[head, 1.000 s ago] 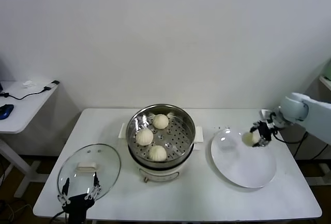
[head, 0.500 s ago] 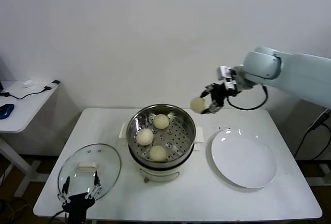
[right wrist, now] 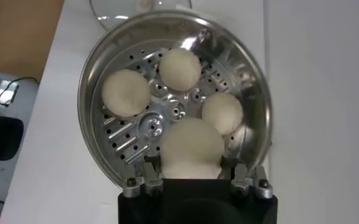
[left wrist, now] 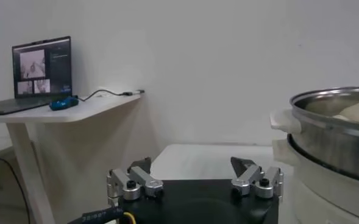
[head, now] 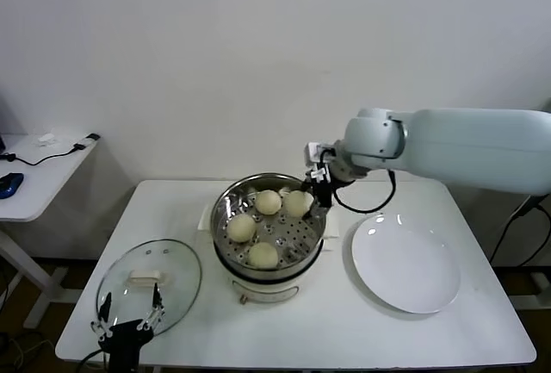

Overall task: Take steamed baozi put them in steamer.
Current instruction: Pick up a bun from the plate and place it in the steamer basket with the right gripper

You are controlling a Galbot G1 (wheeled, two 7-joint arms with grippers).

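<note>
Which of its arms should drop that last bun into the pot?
The right: its end effector already holds the fourth baozi over the steamer. The left end effector sits open by the glass lid.

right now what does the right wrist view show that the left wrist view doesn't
Only the right wrist view: the right claw shut on a baozi over the perforated tray, three more baozi on it, and the glass lid.
Only the left wrist view: the open left claw, a laptop on a side desk.
Both: the steamer.
</note>
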